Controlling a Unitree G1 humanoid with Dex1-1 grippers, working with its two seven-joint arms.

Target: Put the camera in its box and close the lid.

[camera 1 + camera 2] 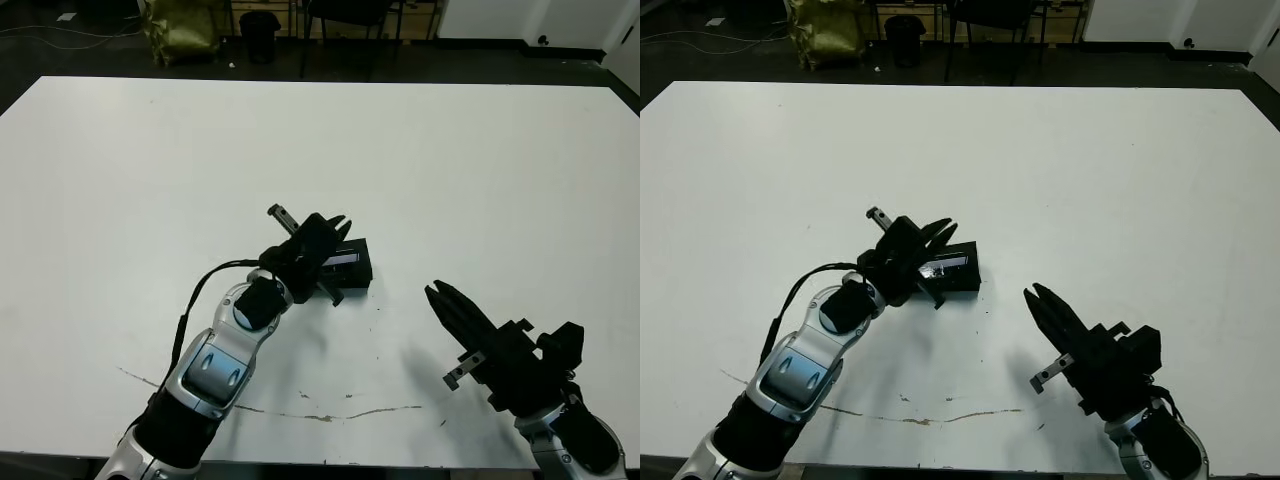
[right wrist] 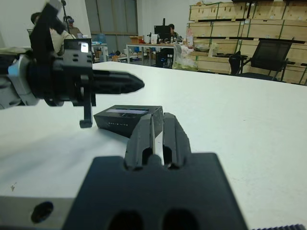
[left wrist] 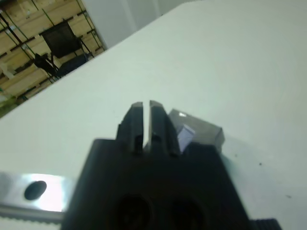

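A closed black package sits near the middle of the white counter (image 1: 480, 170): the lid (image 2: 128, 120), its long purplish-grey reflective panel facing up, covers the box, of which nothing separate shows. The camera is not visible in any view. The lid lies flat, slightly angled to the counter's near edge.

The left gripper (image 1: 935, 237) hangs just above the lid's left end, its two black fingers (image 3: 144, 120) pressed together with only a thin slit between them and nothing held. From the right wrist view, its pointed tip hovers above the lid's top without clearly touching it; the head views cannot settle whether there is contact. The arm's silver-and-black forearm runs back toward the near left corner of the counter, with a black cable looped alongside it.

The right gripper (image 1: 445, 300) is well apart from the lid, toward the near right of the counter, pointing up and away from the robot. Its fingers (image 2: 165, 136) are likewise drawn close together, a narrow gap between them, gripping nothing.

Faint dark scratch marks cross the counter near its front edge. Beyond the counter stand a black chair (image 2: 268, 60), stacked wooden crates (image 2: 240, 28) and seated people (image 2: 170, 33) at desks.
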